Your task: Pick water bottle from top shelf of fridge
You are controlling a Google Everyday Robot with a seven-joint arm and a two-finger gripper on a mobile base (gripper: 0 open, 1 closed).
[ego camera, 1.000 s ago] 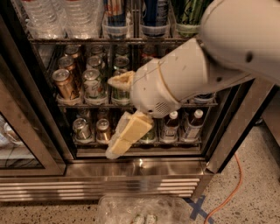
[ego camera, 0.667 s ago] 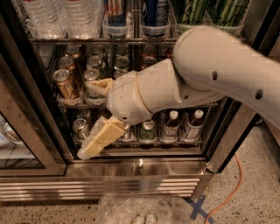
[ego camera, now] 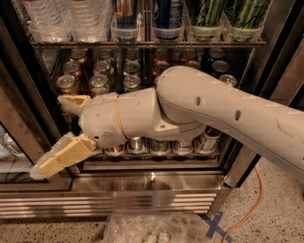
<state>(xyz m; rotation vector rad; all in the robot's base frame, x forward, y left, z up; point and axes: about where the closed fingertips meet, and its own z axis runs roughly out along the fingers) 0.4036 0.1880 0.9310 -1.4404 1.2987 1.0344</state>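
Note:
Clear ribbed water bottles [ego camera: 45, 19] stand at the left end of the top shelf [ego camera: 142, 43], a thin wire rack across the fridge [ego camera: 278, 61]; only their lower bodies show, with no label in view. My gripper [ego camera: 47, 137] is open and empty at the lower left, in front of the fridge's left side and level with the lower shelves. It is well below the water bottles. One finger [ego camera: 71, 102] points left at can height and the other [ego camera: 59, 156] angles down-left. My white arm [ego camera: 199, 114] crosses the fridge opening from the right and hides much of the lower shelves.
Green-patterned tall cans [ego camera: 247, 14] and blue and red cans [ego camera: 166, 19] fill the rest of the top shelf. Soda cans [ego camera: 99, 80] crowd the middle shelf. The glass door [ego camera: 14, 142] stands at the left. Below are the base grille [ego camera: 118, 201], an orange cable [ego camera: 251, 209] and a clear plastic pack [ego camera: 152, 228].
My arm has swung to the left across the fridge front, carrying the open gripper from the centre of the lower shelves to the lower left edge.

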